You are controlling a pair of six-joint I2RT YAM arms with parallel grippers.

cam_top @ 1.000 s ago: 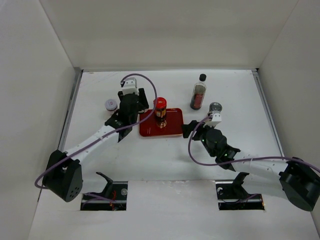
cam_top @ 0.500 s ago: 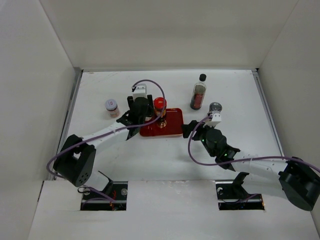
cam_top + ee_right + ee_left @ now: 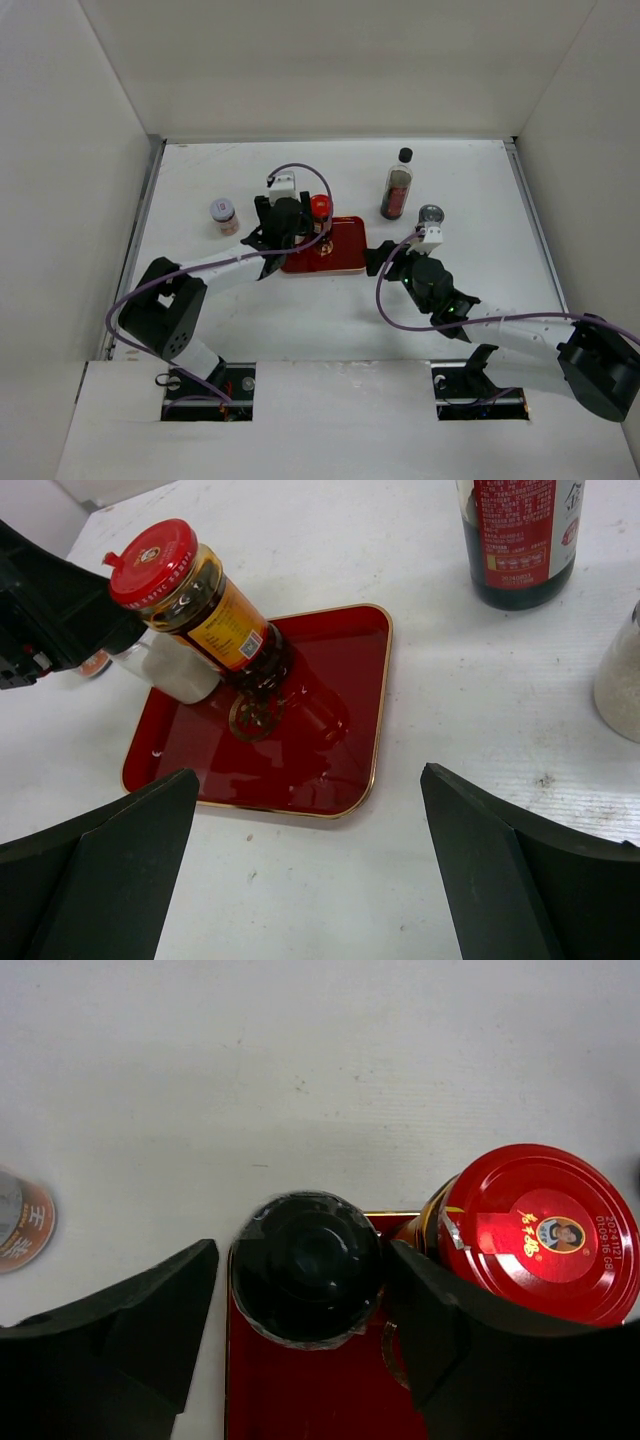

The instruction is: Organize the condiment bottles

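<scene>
Two grippers, five bottles, one tray. Nearest is the right gripper, low over the white table just off the tray's right edge. Its fingers are spread wide with nothing between them.

The flat red rectangular tray is glossy, with a thin gold rim and a gold emblem in the middle. Two bottles are at its far-left corner, just beside each other:
- One red-lidded brown jar stands upright on the tray. It has a yellow-orange label, dark contents and a portrait sticker on the lid.
- One small white black-capped bottle has clear wrap around its cap. It sits between the fingers of the left gripper.

The left gripper's right finger touches the cap and a sliver of gap shows on the left. It is being let go, not clamped.

Off the tray there are three more, all upright on the table:
- One left silver-lidded jar is short with an orange label, well left of the tray.
- One right silver-lidded jar is short with pale grainy contents, right of the tray and just beyond the right wrist.
- One tall clear dark-filled bottle is farthest back, with a black cap and a red label, near the right silver-lidded jar.
</scene>
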